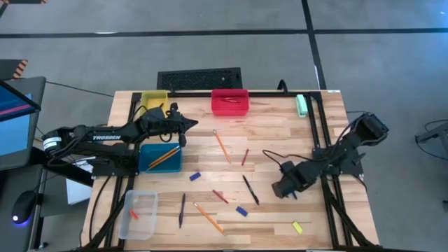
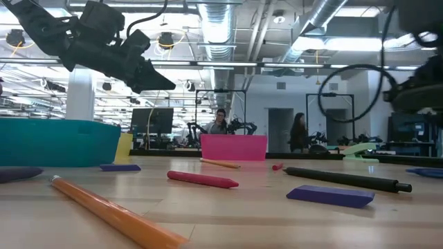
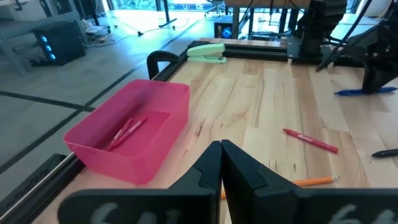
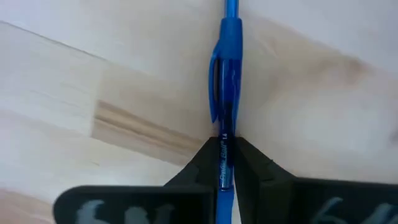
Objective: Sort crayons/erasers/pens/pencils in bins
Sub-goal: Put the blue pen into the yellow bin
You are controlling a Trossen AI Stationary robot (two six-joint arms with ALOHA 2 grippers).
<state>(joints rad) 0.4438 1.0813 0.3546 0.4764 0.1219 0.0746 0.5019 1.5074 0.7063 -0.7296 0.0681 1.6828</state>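
Overhead camera straight down, low camera level across table (image 2: 277, 221), both wrist cameras close, all sharing the tabletop.

Wooden table (image 1: 280, 133) with four bins (image 1: 230, 101), scattered pens (image 1: 250, 190), pencils (image 1: 222, 145), crayons (image 1: 244, 157), erasers (image 1: 241, 211).

table (image 1: 280, 133): pale wood planks, visible grain, smooth with a light sheen
red bin (image 3: 134, 134): smooth pink-red plastic, faintly glossy
teal bin (image 2: 55, 140): opaque plastic, smooth wall
clear bin (image 1: 137, 213): see-through plastic
yellow bin (image 1: 154, 100): opaque plastic
blue pen (image 4: 224, 93): translucent glossy plastic barrel, printed lettering seen on it
right gripper (image 4: 226, 163): matt black plastic fingers, closed against the blue pen
left gripper (image 3: 221, 163): matt black fingers, pressed together
pencil (image 2: 111, 211): orange, smooth painted finish, slight shine
crayon (image 2: 202, 180): red, waxy, dull sheen
eraser (image 2: 331, 195): purple-blue block, matt
black pen (image 2: 342, 178): matt dark barrel
frame rails (image 1: 318, 126): black metal, matt
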